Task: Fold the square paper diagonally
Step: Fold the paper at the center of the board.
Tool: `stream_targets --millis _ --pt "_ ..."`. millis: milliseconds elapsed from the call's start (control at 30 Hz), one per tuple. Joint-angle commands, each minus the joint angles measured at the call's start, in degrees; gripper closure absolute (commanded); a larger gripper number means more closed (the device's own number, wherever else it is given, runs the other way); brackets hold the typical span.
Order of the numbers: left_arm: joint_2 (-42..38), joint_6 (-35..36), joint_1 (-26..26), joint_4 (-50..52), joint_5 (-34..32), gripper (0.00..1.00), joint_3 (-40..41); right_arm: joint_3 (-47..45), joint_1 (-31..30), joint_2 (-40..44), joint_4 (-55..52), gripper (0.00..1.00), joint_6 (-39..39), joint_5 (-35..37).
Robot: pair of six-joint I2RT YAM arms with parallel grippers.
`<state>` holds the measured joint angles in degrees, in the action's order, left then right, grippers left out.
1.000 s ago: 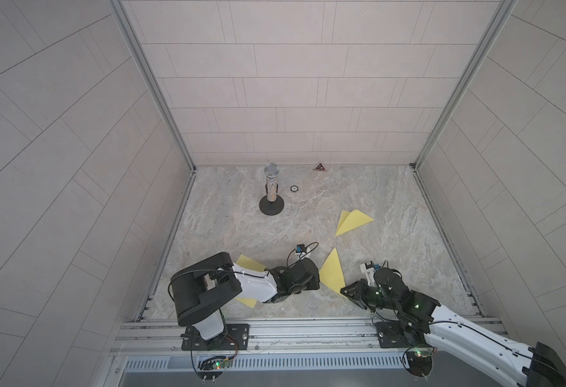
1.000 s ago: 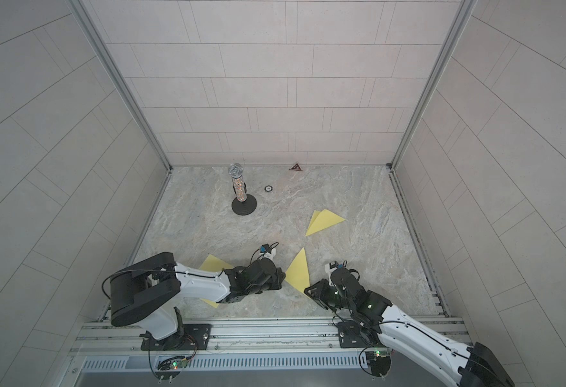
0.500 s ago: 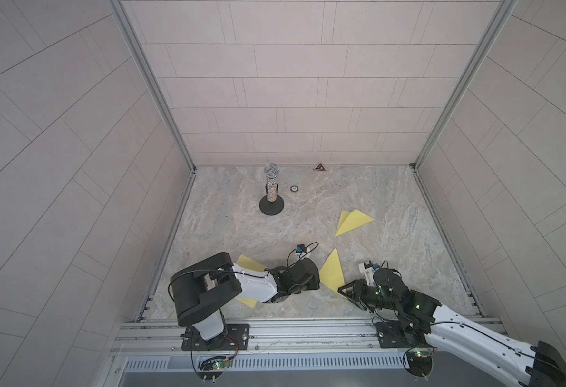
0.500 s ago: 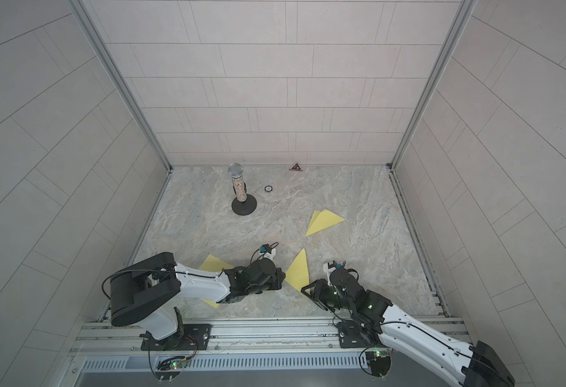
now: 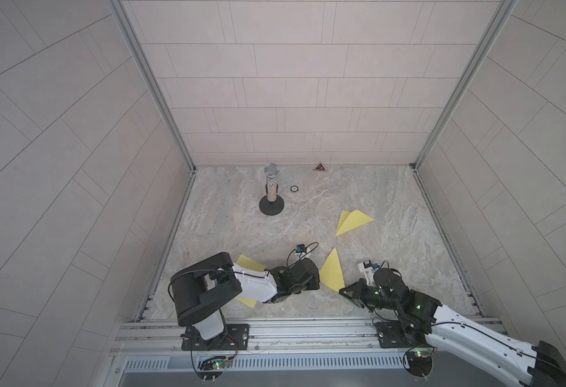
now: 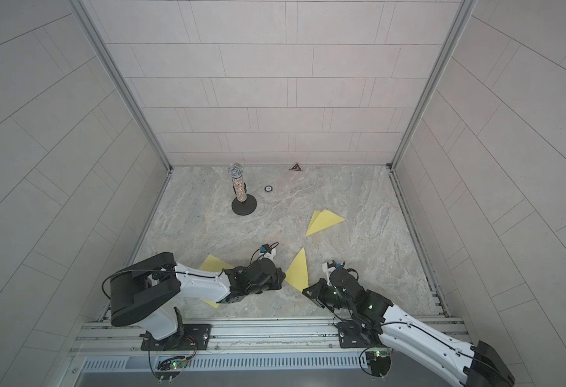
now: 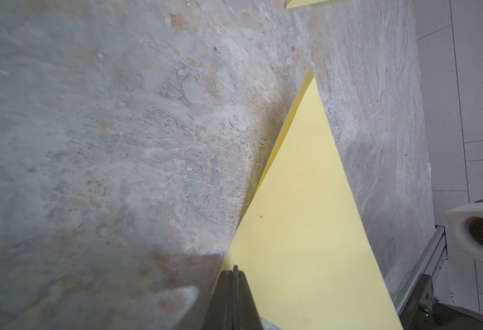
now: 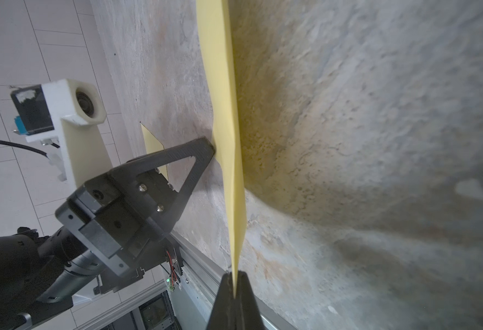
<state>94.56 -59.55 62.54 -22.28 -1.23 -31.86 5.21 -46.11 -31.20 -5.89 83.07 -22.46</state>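
My left end effector [image 5: 317, 284] is pressed together on the left edge of the yellow paper [image 5: 332, 274]. The paper is folded into a triangle and sits at the near middle of the worktop [image 5: 392, 201], between my two arms. My right end effector [image 5: 342, 292] pinches the triangle's near right corner. In my right wrist view the sheet's thin edge is caught between its closed tips. The triangle's tip points far, and my left wrist view shows two layers slightly apart there. A second folded triangle [image 5: 353, 221] lies farther off to the right, well apart. Another yellow sheet [image 5: 251, 264] lies partly under my left arm. A microphone [image 5: 271, 191] stands upright at the far side, left of centre.
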Motion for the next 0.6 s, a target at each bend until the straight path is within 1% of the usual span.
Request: stream_targets --millis 0,100,133,167,200,233,300,333,400,567 --pt "3.9 0.6 0.2 12.0 -0.2 1.0 3.0 1.4 -0.3 0.7 -1.2 1.0 0.0 1.3" --pt "3.8 0.6 0.2 12.0 -0.1 1.0 3.0 1.4 -0.3 0.5 -1.4 1.0 -1.0 1.9" --pt "3.8 0.6 0.2 12.0 -0.1 1.0 3.1 1.8 -0.3 0.3 -2.1 0.88 -1.7 2.3" --pt "3.9 0.6 0.2 12.0 -0.1 1.0 3.1 2.0 -0.3 0.1 -2.9 0.74 -2.5 3.0" --pt "3.9 0.6 0.2 12.0 -0.1 1.0 3.1 2.2 -0.3 -0.2 -3.1 0.65 -3.1 3.7" --pt "3.9 0.7 0.1 12.0 -0.1 1.0 3.1 2.2 -0.3 -0.5 -2.6 0.57 -3.7 4.2" --pt "3.8 0.7 0.2 12.0 -0.1 1.0 3.1 2.6 -0.2 -1.3 -2.1 0.48 -5.2 5.0" --pt "3.8 0.7 0.2 12.0 -0.2 1.0 3.1 3.1 -0.2 -2.3 -2.1 0.45 -6.4 5.3" --pt "3.9 0.7 0.2 12.0 -0.2 1.0 3.1 4.5 -0.1 -5.1 -1.6 0.43 -8.8 5.3" --pt "4.0 0.7 0.2 12.0 -0.1 1.0 3.1 7.6 -0.1 -16.7 4.3 0.44 -13.4 3.8"
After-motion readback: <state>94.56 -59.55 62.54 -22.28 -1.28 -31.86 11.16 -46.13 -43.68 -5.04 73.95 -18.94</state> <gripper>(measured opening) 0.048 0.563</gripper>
